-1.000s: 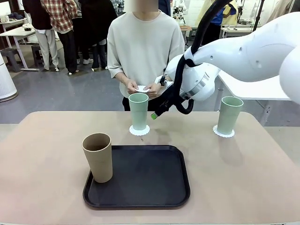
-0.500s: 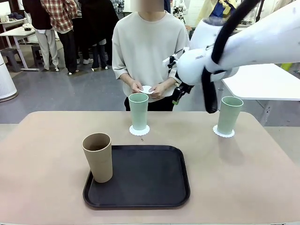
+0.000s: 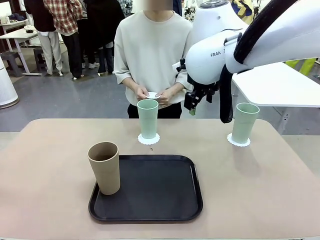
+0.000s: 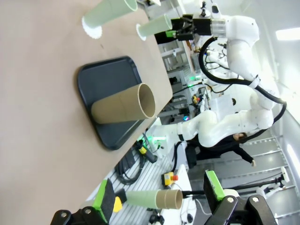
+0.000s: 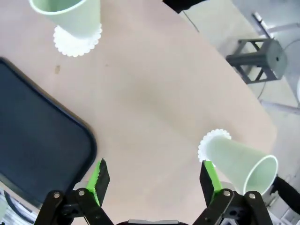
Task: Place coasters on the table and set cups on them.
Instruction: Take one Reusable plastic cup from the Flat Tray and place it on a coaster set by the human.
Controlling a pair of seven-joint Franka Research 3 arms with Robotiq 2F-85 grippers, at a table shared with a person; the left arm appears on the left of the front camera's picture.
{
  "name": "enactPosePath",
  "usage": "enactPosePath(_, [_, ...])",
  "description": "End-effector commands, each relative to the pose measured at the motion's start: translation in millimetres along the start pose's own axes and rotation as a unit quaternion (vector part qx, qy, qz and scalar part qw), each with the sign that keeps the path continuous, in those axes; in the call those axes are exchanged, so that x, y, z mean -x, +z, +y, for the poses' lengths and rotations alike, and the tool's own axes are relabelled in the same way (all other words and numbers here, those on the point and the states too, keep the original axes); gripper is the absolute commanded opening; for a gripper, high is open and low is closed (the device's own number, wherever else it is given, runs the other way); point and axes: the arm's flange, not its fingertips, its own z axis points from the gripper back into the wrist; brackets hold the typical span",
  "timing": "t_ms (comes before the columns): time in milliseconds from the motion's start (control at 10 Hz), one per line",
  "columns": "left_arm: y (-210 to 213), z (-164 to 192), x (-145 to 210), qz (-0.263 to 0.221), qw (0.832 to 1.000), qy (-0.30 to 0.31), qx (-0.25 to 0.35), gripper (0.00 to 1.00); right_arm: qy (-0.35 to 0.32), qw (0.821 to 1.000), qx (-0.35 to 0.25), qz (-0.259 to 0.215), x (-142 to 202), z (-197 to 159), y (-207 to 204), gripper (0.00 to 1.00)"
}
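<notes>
Tan cup (image 3: 104,167) isn't done. It stands upright at the left edge of the black tray (image 3: 150,200) with no coaster under it. The third coaster (image 3: 151,94) is off the table (image 3: 50,165), held in the person's hands (image 3: 141,92) at the far side, just behind the middle mint cup (image 3: 147,118). That cup sits on its coaster (image 3: 149,139) just beyond the tray's far edge. The right mint cup (image 3: 245,122) sits on its own coaster (image 3: 238,141) near the far right corner. I'd call it two pairs of three done.

Change over the last second: my right gripper (image 3: 195,102) was low between the two mint cups, close to the middle one. Now it's lifted up and back, above table level and clear of both. Neither the cups nor the coasters shifted. In the right wrist view its fingers are spread wide with nothing between them. The left gripper (image 4: 159,194) is likewise spread wide and empty, well back from the tray.

My read: the right arm is pulling out after a set-down, which leaves room for the person to lay the last coaster. The tan cup is next for me, probably with the left arm since it's on that side. I can't go until that coaster is down.
</notes>
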Motion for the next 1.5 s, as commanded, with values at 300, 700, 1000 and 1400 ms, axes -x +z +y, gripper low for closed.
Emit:
enactPosePath(300, [1.5, -1.6, 1.3, -0.003, 1.0, -0.004, 0.006, 1.0, -0.096, 0.973, -0.145, 0.153, 42.3, 8.2, -16.9, 1.0])
enactPosePath(700, [1.5, -1.6, 1.3, -0.003, 1.0, -0.004, 0.006, 1.0, -0.167, 0.975, -0.138, 0.056, 68.4, -17.2, 0.0, 1.0])
enactPosePath(1000, [1.5, -1.6, 1.3, -0.003, 1.0, -0.004, 0.006, 1.0, -0.141, 0.965, -0.152, 0.158, 67.4, -0.7, 3.5, 1.0])
enactPosePath(1400, [1.5, -1.6, 1.3, -0.003, 1.0, -0.004, 0.006, 1.0, -0.141, 0.965, -0.152, 0.158, 67.4, -0.7, 3.5, 1.0])
